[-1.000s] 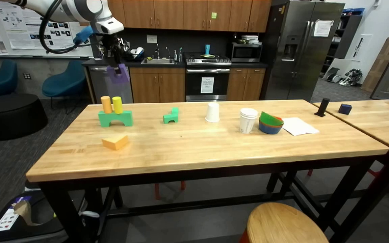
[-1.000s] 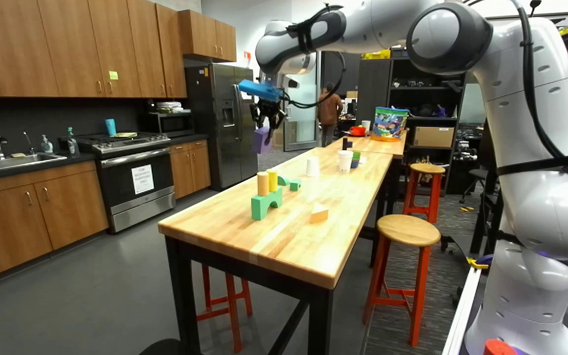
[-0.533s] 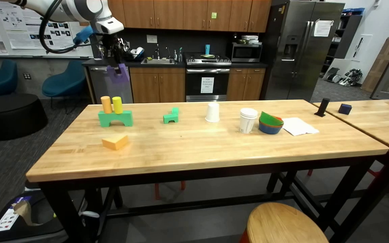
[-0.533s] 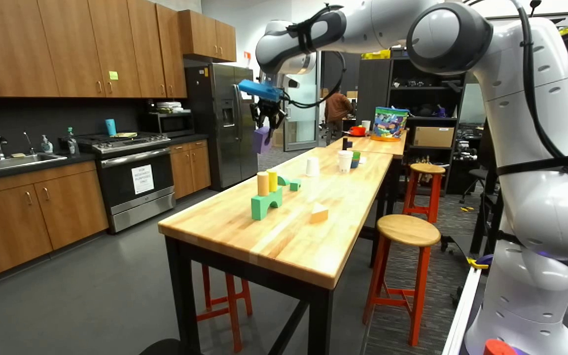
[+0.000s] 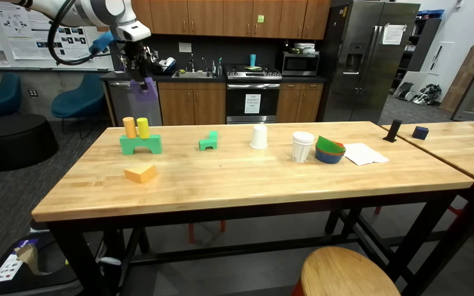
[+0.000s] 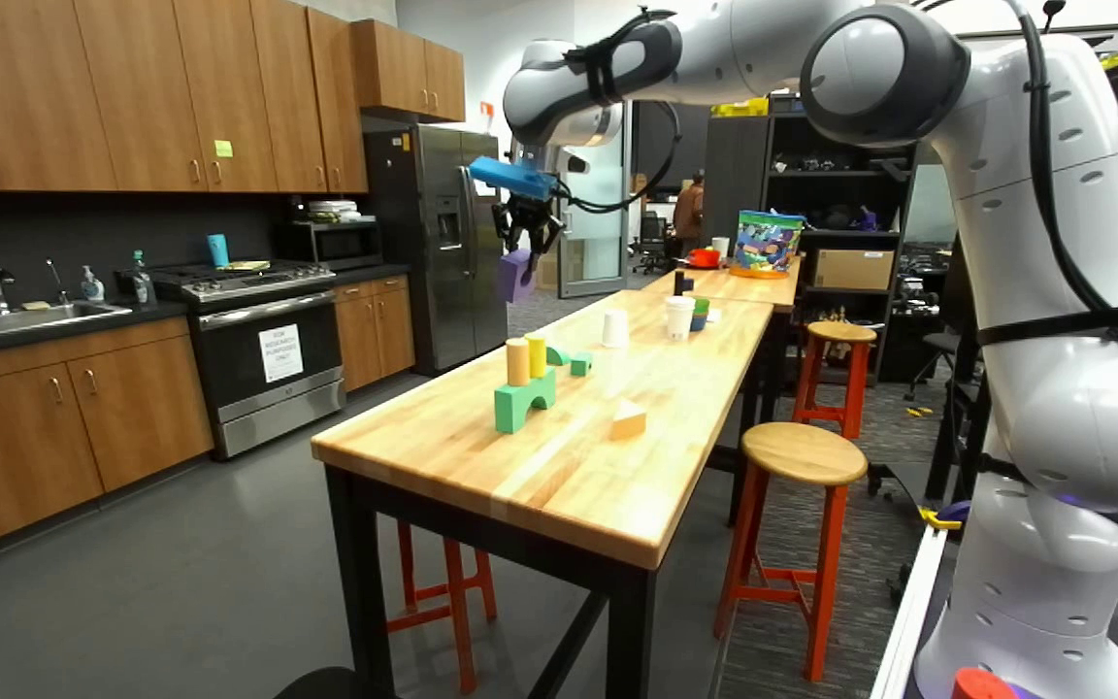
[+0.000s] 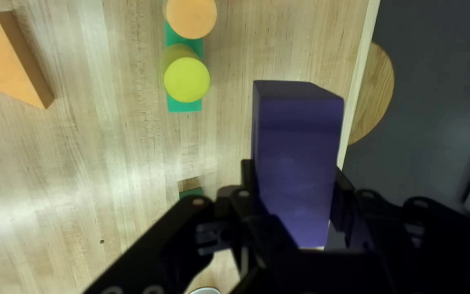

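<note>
A purple block (image 7: pixel 298 163) is pinched between the two black fingers of my gripper (image 7: pixel 294 173), which is shut on its sides. In an exterior view this purple block (image 6: pixel 515 278) hangs tilted in the air, above and beyond the far long edge of the table. A green arch block (image 5: pixel 140 144) stands on the table, carrying an orange cylinder (image 5: pixel 129 127) and a yellow cylinder (image 5: pixel 142 128) upright side by side. Seen from the wrist, the yellow cylinder (image 7: pixel 187 79) is left of the held block. An orange triangular block (image 7: pixel 10 61) lies flat farther left.
Small green blocks (image 5: pixel 208 144) sit mid-table. Farther along are an upturned white cup (image 5: pixel 259 137), stacked white cups (image 5: pixel 302 148), nested bowls (image 5: pixel 330 152) and white paper (image 5: pixel 364 154). A second table (image 5: pixel 459 144) adjoins, bearing a dark blue cube (image 5: pixel 420 132). Wooden stools (image 6: pixel 805 453) stand alongside.
The arm, gripper and purple block hold still, and the blocks on the table have not shifted. Only a person in the background has walked to the right in an exterior view.
</note>
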Controlling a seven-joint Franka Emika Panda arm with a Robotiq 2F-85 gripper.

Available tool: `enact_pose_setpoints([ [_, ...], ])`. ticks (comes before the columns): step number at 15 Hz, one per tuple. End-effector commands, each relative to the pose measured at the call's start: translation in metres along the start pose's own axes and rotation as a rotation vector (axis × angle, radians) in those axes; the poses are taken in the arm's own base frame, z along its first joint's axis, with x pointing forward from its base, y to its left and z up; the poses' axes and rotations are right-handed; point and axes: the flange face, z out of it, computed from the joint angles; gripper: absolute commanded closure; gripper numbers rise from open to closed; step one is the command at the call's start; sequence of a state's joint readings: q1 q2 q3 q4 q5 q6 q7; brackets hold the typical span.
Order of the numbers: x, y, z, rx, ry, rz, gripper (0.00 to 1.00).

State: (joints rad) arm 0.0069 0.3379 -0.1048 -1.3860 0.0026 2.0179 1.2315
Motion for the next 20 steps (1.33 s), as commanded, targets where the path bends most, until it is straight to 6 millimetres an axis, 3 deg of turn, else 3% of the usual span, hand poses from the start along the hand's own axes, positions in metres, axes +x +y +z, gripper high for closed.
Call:
enact_pose_setpoints([
  [1,0.0004,-0.0004,-0.0009,-0.001,0.0,0.0,0.59],
  [15,0.0004,-0.0004,-0.001,-0.001,0.0,0.0,0.59],
  [16,-0.0006,-0.0017,-0.0021,-0.002,-0.006,0.003,0.84],
  [20,-0.0027,-0.0005,-0.0032,-0.025,0.008,0.021,0.84],
])
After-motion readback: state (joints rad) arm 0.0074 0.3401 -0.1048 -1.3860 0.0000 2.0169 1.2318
